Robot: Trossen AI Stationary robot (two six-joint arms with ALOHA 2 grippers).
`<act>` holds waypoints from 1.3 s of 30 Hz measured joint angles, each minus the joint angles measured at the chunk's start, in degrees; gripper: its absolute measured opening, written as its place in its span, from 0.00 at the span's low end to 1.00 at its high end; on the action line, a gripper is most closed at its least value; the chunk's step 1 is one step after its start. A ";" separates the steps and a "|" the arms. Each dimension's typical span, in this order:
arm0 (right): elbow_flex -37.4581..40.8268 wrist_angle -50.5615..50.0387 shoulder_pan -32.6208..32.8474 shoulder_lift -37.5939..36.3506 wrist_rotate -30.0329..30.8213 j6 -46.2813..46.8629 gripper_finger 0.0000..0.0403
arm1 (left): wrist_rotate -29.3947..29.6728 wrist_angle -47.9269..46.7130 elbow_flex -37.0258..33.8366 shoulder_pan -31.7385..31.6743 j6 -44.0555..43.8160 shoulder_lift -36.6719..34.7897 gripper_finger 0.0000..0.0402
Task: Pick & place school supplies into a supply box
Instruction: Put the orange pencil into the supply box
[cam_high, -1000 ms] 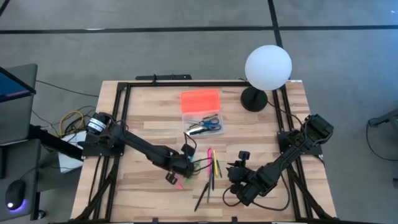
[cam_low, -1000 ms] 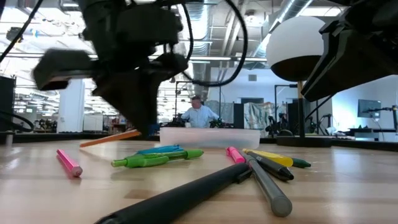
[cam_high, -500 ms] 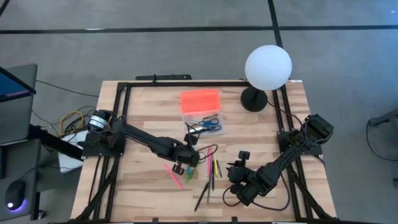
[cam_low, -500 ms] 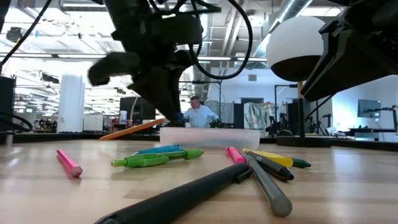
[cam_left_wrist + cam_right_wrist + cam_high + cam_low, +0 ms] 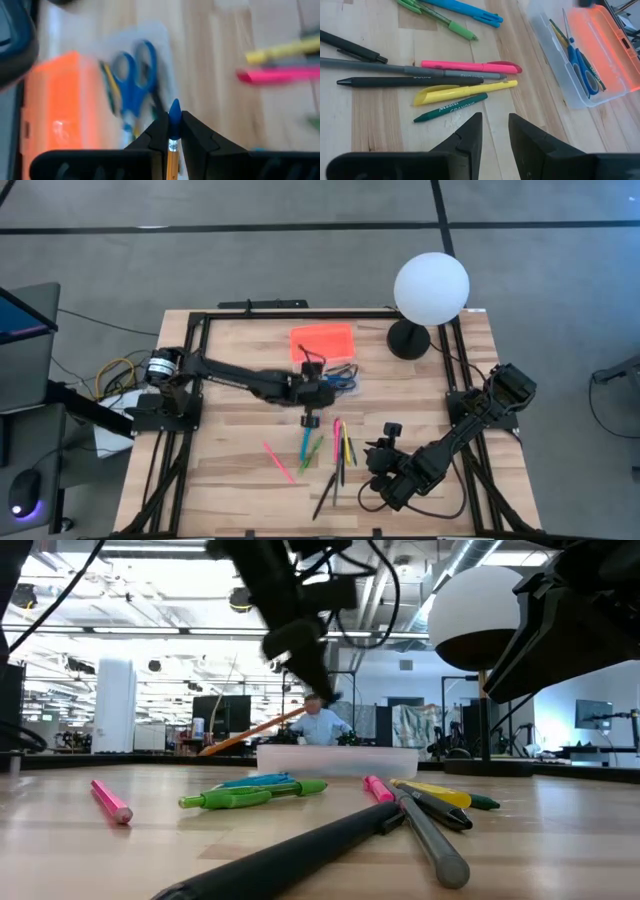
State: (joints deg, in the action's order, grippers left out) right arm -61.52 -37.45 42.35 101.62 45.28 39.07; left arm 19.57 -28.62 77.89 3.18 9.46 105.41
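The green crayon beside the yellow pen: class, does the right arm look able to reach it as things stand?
Probably yes. The right gripper hangs open just short of the green crayon, which lies flat on bare wood with nothing over it. The yellow pen lies close alongside, so a clean pinch may be tight.

Orange box lid point(image 5: 322, 339), blue-handled scissors point(image 5: 581, 65), white globe lamp point(image 5: 431, 287).

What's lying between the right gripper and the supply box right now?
In the right wrist view, only bare wood lies between the right gripper and the supply box.
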 joint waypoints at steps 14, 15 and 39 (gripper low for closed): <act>1.47 1.08 0.00 0.00 0.03 0.00 0.22 | -20.40 3.85 13.04 -15.39 -1.77 -0.13 0.06; 1.99 1.29 0.00 0.00 0.00 0.00 0.22 | -22.34 4.31 12.87 -16.44 -2.13 -0.12 0.07; 5.31 3.16 -0.11 0.00 -0.24 1.05 0.22 | -28.65 2.24 12.69 -20.83 -0.29 8.05 0.07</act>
State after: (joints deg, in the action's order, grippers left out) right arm -56.21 -34.29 42.24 101.62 45.04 40.12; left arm -9.08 -26.38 90.59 -17.65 9.16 113.45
